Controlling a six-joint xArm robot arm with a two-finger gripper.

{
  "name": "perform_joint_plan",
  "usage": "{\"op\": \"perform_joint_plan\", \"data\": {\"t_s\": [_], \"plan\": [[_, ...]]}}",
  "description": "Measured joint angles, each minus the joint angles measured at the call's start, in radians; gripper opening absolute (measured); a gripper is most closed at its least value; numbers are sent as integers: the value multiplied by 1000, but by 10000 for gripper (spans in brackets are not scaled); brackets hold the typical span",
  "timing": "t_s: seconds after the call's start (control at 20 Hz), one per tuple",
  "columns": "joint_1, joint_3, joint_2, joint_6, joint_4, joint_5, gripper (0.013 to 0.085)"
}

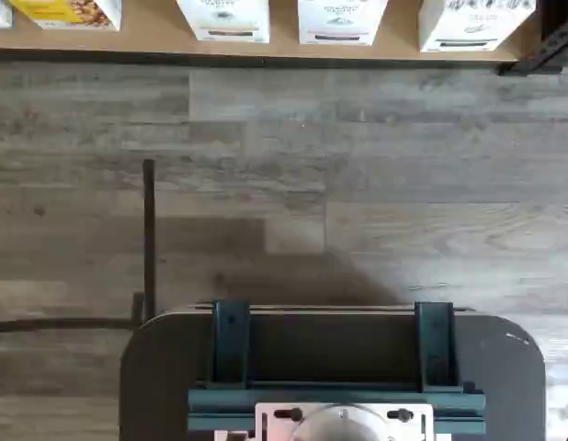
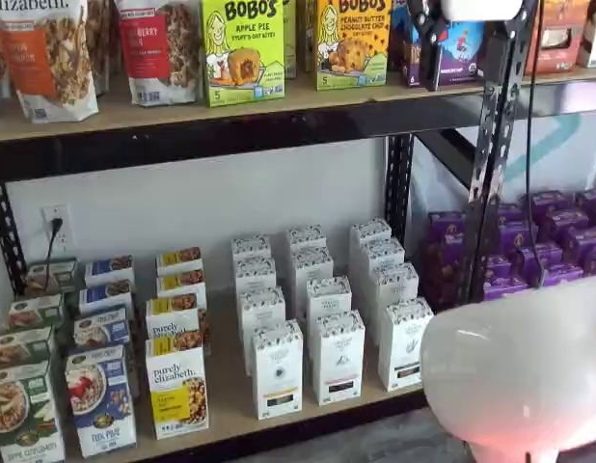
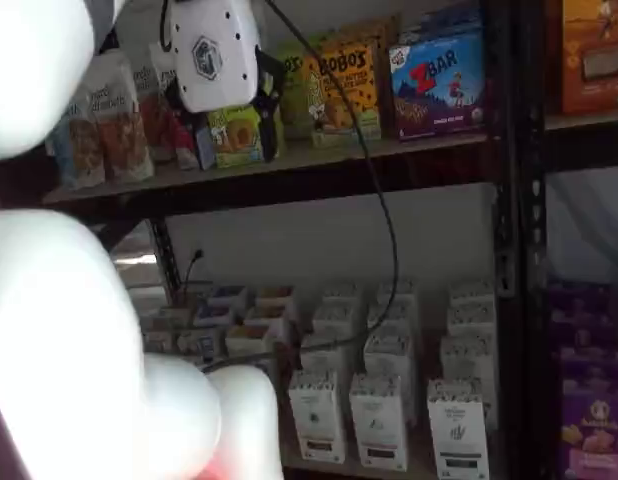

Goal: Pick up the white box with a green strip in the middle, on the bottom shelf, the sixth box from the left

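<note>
The white box (image 2: pixel 405 343) with the greenish strip low on its front is seen standing upright on the bottom shelf (image 2: pixel 228 397), at the front of the rightmost column of white cartons, close to the board's front edge and just beside a like carton (image 2: pixel 337 356) on its left. In another shelf view the same white box (image 3: pixel 457 428) is found at the right end of the front row. In the wrist view its lower front (image 1: pixel 475 23) is caught on the tan board (image 1: pixel 155 35), with grey wood-grain floor (image 1: pixel 357 184) spread before the shelf and a dark mount with teal brackets (image 1: pixel 335 367) in the foreground. The pincer (image 3: pixel 264 110) is held high, level with the upper shelf (image 2: pixel 279 101) and well above and apart from the white box; its white body (image 3: pixel 211 50) is seen in front of the snack boxes there. The black fingers (image 2: pixel 425 53) are taken to be spread wide apart, and nothing is held between them. Bobo's bar boxes (image 2: pixel 242 48) are lined along the upper shelf, and purple cartons (image 2: pixel 558 231) are stacked in the neighbouring bay to the right.
</note>
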Motion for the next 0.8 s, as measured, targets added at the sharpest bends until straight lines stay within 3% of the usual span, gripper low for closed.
{"op": "perform_joint_plan", "data": {"t_s": [0.1, 0.2, 0.4, 0.5, 0.8], "plan": [[72, 2, -1, 36, -76, -2, 850], [96, 8, -6, 52, -107, -13, 850], [83, 41, -17, 44, -105, -50, 850], [48, 79, -24, 19, -86, -86, 850], [-18, 235, -42, -39, -91, -227, 850]]}}
